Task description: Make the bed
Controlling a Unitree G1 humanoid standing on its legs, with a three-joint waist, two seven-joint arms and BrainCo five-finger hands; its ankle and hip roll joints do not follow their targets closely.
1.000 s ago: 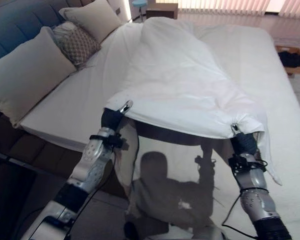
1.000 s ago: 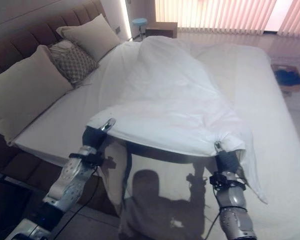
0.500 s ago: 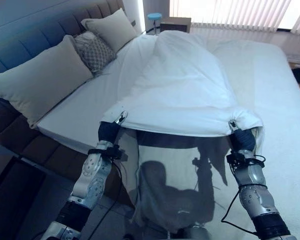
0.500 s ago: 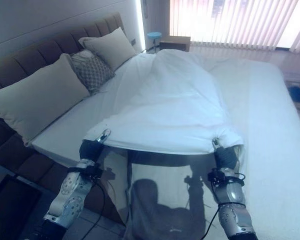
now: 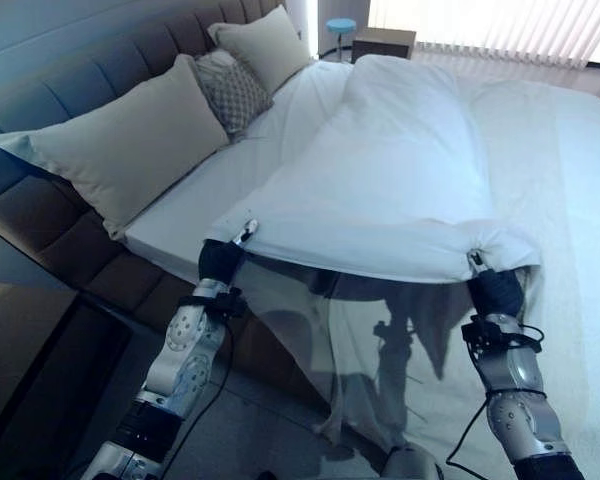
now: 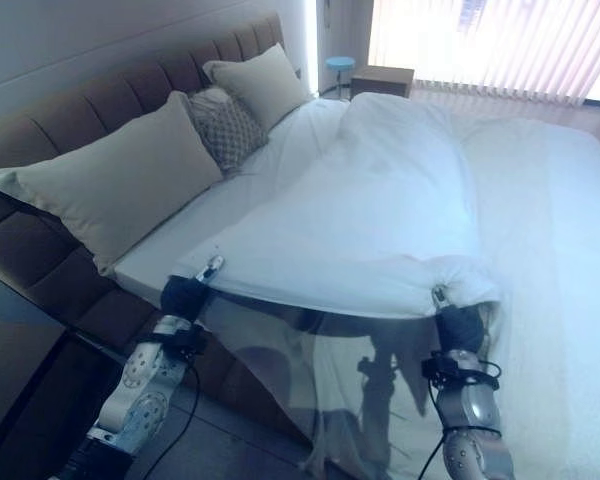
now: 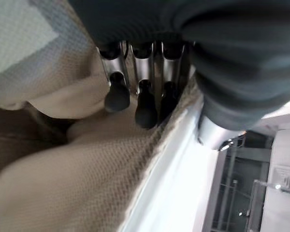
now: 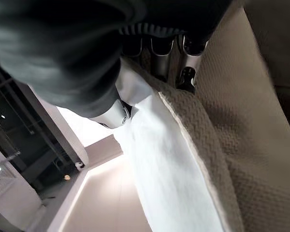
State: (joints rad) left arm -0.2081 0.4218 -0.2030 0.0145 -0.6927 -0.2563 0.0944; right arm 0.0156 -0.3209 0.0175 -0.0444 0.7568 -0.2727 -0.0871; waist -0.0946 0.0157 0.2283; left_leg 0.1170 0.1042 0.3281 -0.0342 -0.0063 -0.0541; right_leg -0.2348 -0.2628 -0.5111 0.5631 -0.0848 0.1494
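Left hand (image 5: 223, 258) and right hand (image 5: 488, 283) are each pinching the duvet (image 5: 400, 170) edge at lower frame, duvet bunched mid-bed (image 5: 195, 205), spreading remaining.

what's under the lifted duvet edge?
Under the raised near edge of the white duvet, held up by the left hand and right hand, a thin sheet hangs down over the bed's side. Further in, the duvet hides the mattress.
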